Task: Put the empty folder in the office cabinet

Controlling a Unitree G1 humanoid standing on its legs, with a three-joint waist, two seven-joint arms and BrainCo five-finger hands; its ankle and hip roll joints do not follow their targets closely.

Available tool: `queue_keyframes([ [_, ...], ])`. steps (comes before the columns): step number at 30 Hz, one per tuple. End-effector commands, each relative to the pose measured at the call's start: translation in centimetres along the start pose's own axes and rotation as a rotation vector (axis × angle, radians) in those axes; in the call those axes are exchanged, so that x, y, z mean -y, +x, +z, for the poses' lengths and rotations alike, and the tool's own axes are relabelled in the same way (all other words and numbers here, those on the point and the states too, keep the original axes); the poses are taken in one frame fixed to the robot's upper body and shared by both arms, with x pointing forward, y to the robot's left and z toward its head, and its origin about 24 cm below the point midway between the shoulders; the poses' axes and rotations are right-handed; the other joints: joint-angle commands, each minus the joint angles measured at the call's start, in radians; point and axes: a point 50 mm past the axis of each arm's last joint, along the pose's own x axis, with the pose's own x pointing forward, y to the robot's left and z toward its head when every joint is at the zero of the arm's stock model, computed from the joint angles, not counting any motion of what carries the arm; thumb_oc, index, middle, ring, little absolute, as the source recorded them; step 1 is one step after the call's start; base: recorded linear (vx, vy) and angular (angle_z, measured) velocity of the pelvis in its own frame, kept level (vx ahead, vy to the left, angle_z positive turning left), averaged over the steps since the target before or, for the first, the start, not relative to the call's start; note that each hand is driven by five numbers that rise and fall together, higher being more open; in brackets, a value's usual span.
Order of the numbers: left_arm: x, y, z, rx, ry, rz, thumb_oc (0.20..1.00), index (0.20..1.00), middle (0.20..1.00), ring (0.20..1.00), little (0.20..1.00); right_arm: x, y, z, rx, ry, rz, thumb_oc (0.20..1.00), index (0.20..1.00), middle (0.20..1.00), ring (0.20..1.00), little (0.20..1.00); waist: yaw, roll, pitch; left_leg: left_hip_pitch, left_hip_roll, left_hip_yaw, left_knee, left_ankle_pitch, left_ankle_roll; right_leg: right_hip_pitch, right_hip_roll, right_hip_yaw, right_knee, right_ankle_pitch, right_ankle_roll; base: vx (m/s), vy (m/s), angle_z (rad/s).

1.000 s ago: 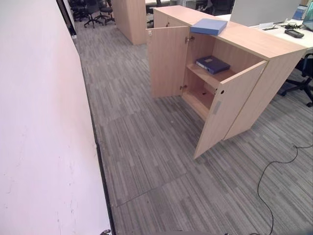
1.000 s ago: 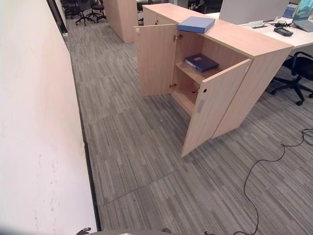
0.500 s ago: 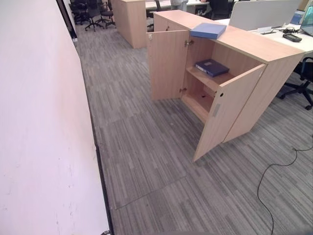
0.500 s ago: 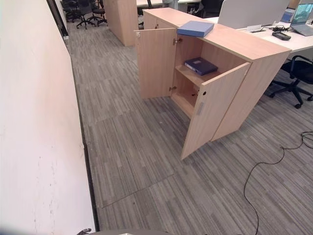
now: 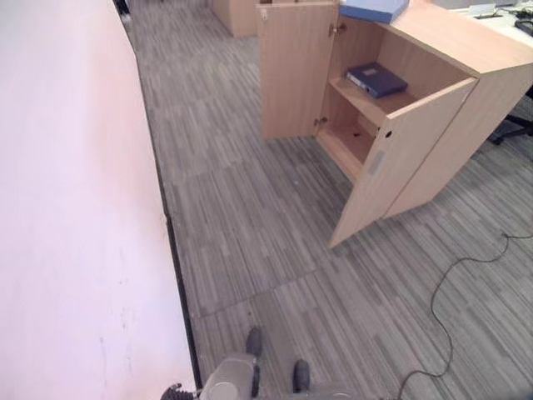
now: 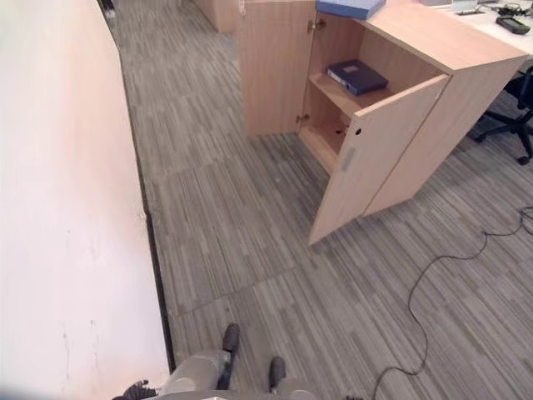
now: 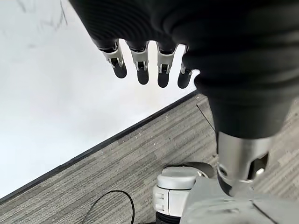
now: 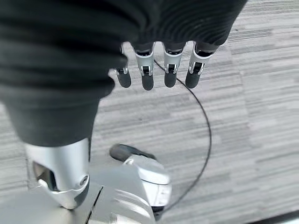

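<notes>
A wooden office cabinet (image 5: 463, 52) stands at the upper right with both doors swung open. A light blue folder (image 5: 372, 9) lies flat on its top, near the front edge. Inside, a dark blue folder (image 5: 376, 80) lies flat on the upper shelf; the lower compartment (image 5: 354, 143) looks bare. In the left wrist view my left hand (image 7: 141, 65) hangs by the white wall, fingers straight, holding nothing. My right hand (image 8: 147, 70) hangs over the carpet, fingers straight and empty too. Both hands are far from the cabinet.
A white wall (image 5: 75, 208) runs along the left side. The cabinet's right door (image 5: 400, 158) juts out into the carpeted floor (image 5: 250, 217). An office chair (image 6: 512, 125) stands behind the cabinet at the right, and a desk (image 5: 516, 21) with small items lies beyond.
The whole picture has shifted: the camera now looks further down, so the cabinet sits higher in the view. The folders and doors have not moved.
</notes>
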Motion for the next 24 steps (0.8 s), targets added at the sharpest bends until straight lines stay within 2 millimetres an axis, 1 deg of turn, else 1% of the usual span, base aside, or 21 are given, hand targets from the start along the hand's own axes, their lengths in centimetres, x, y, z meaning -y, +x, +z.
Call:
queue_keyframes([
  [1,-2.2,-0.1,-1.8,-0.036,-0.045,0.064,1.0,1.0,1.0,1.0,1.0,-1.4,0.0,-0.7,-0.005,0.011,0.038,1.0,1.0,1.0,1.0,1.0,0.039,-0.034,-0.042,-0.102,-0.041,0.046,-0.047,0.189,0.096,0.11,0.07,0.033,0.008,-0.011,0.144,0.24,0.155,-0.3],
  [3,-2.2,-0.2,-2.3,-0.05,-0.055,0.07,1.0,1.0,1.0,1.0,1.0,-1.6,0.0,-1.0,-0.01,0.0,0.043,1.0,1.0,1.0,1.0,1.0,0.037,-0.025,-0.065,-0.076,-0.03,0.032,-0.047,0.217,0.084,0.1,0.054,0.028,0.008,-0.026,0.154,0.17,0.168,-0.15],
  [6,-2.2,-0.1,-2.2,-0.049,-0.079,0.076,1.0,1.0,1.0,1.0,1.0,-1.9,0.0,-1.0,-0.014,-0.022,0.054,1.0,1.0,1.0,1.0,1.0,0.038,-0.028,-0.09,-0.058,-0.029,0.027,-0.047,0.193,0.088,0.083,-0.003,0.031,0.008,-0.034,0.187,0.15,0.184,-0.12],
  [8,-2.4,-0.1,-1.6,-0.029,-0.088,0.086,1.0,1.0,1.0,1.0,1.0,-1.8,0.0,-0.5,-0.001,-0.032,0.052,1.0,1.0,1.0,1.0,1.0,0.039,-0.03,-0.098,-0.046,-0.032,0.034,-0.047,0.174,0.098,0.073,-0.053,0.04,0.008,-0.024,0.217,0.2,0.281,-0.15],
  [9,-2.9,0.1,-0.4,0.007,-0.085,0.1,1.0,1.0,1.0,1.0,1.0,-1.6,0.0,0.8,0.034,-0.041,0.05,1.0,1.0,1.0,1.0,1.0,0.04,-0.038,-0.104,-0.031,-0.05,0.031,-0.047,0.141,0.118,0.05,-0.133,0.057,0.008,0.018,0.254,0.19,0.285,-0.2],
  [10,-2.9,0.1,-0.4,0.007,-0.085,0.1,1.0,1.0,1.0,1.0,1.0,-1.6,0.0,0.8,0.034,-0.041,0.05,1.0,1.0,1.0,1.0,1.0,0.04,-0.038,-0.104,-0.031,-0.051,0.032,-0.047,0.14,0.119,0.051,-0.134,0.057,0.008,0.018,0.254,0.18,0.279,-0.32],
  [11,-3.1,0.1,0.0,0.018,-0.085,0.105,1.0,1.0,1.0,1.0,1.0,-1.5,0.0,1.1,0.043,-0.04,0.048,1.0,1.0,1.0,1.0,1.0,0.041,-0.04,-0.106,-0.027,-0.058,0.027,-0.047,0.132,0.124,0.045,-0.154,0.062,0.008,0.034,0.261,0.09,0.124,-0.37],
  [12,-3.5,0.2,0.5,0.036,-0.085,0.113,1.0,1.0,1.0,1.0,1.0,-1.4,0.0,1.6,0.055,-0.034,0.047,1.0,1.0,1.0,1.0,1.0,0.043,-0.044,-0.108,-0.023,-0.07,0.021,-0.047,0.119,0.133,0.041,-0.183,0.063,0.008,0.056,0.271,0.14,0.189,-0.38],
  [13,-3.8,0.2,1.0,0.052,-0.089,0.12,1.0,1.0,1.0,1.0,1.0,-1.2,0.0,2.0,0.068,-0.027,0.044,1.0,1.0,1.0,1.0,1.0,0.046,-0.047,-0.111,-0.019,-0.082,0.014,-0.047,0.105,0.141,0.036,-0.219,0.064,0.019,0.092,0.28,0.12,0.157,-0.21],
  [14,-4.0,0.2,1.1,0.056,-0.093,0.127,1.0,1.0,1.0,1.0,1.0,-1.2,0.0,2.2,0.074,-0.025,0.045,1.0,1.0,1.0,1.0,1.0,0.046,-0.051,-0.111,-0.009,-0.088,0.006,-0.047,0.098,0.146,0.026,-0.242,0.068,0.033,0.125,0.281,0.13,0.125,0.1],
  [15,-4.9,0.2,1.4,0.069,-0.105,0.148,1.0,1.0,1.0,1.0,1.0,-1.0,0.0,3.1,0.103,-0.018,0.044,1.0,1.0,1.0,1.0,1.0,0.055,-0.057,-0.117,-0.002,-0.091,-0.009,-0.047,0.08,0.153,0.004,-0.317,0.069,0.09,0.226,0.282,0.09,0.059,0.29],
  [16,-4.9,0.2,1.4,0.069,-0.105,0.148,1.0,1.0,1.0,1.0,1.0,-1.1,0.0,3.1,0.103,-0.018,0.045,1.0,1.0,1.0,1.0,1.0,0.054,-0.058,-0.115,0.001,-0.092,-0.01,-0.047,0.079,0.154,0.008,-0.318,0.067,0.088,0.225,0.281,0.08,0.026,0.1],
  [17,-5.3,0.2,1.5,0.071,-0.104,0.155,1.0,1.0,1.0,1.0,1.0,-1.0,-0.1,3.4,0.115,-0.012,0.046,1.0,1.0,1.0,1.0,1.0,0.061,-0.053,-0.12,0.006,-0.084,-0.02,-0.047,0.071,0.155,0.004,-0.353,0.058,0.114,0.264,0.272,0.07,-0.003,0.04],
  [19,-5.7,0.2,1.2,0.065,-0.096,0.167,1.0,1.0,1.0,1.0,1.0,-1.1,-0.1,3.9,0.136,-0.007,0.052,1.0,1.0,1.0,1.0,1.0,0.063,-0.046,-0.128,0.029,-0.062,-0.039,-0.044,0.048,0.152,0.012,-0.405,0.019,0.126,0.33,0.271,0.17,0.036,0.02],
  [20,-6.0,0.2,0.9,0.058,-0.076,0.172,1.0,1.0,1.0,1.0,1.0,-1.5,-0.2,4.4,0.154,-0.019,0.064,1.0,1.0,1.0,1.0,1.0,0.053,-0.049,-0.14,0.058,-0.057,-0.04,-0.047,0.029,0.155,-0.032,-0.391,-0.004,0.117,0.36,0.275,0.19,0.061,0.01],
  [21,-6.0,0.2,0.9,0.057,-0.076,0.172,1.0,1.0,1.0,1.0,1.0,-1.5,-0.2,4.4,0.153,-0.02,0.065,1.0,1.0,1.0,1.0,1.0,0.051,-0.048,-0.14,0.06,-0.056,-0.043,-0.047,0.028,0.154,-0.029,-0.39,-0.007,0.117,0.358,0.274,0.23,0.087,-0.02],
  [23,-6.1,0.2,1.0,0.062,-0.049,0.171,1.0,1.0,1.0,1.0,1.0,-1.8,-0.2,4.5,0.159,-0.035,0.07,1.0,1.0,1.0,1.0,1.0,0.025,-0.046,-0.129,0.097,-0.062,-0.058,-0.047,0.015,0.16,-0.088,-0.311,-0.005,0.112,0.331,0.269,0.2,0.07,-0.13],
  [24,-6.1,0.2,1.2,0.067,-0.038,0.166,1.0,1.0,1.0,1.0,1.0,-1.8,-0.2,4.9,0.17,-0.033,0.069,1.0,1.0,1.0,1.0,1.0,0.002,-0.04,-0.102,0.132,-0.065,-0.075,-0.047,0.01,0.166,-0.145,-0.231,0.002,0.123,0.295,0.259,0.31,0.14,0.13],
])
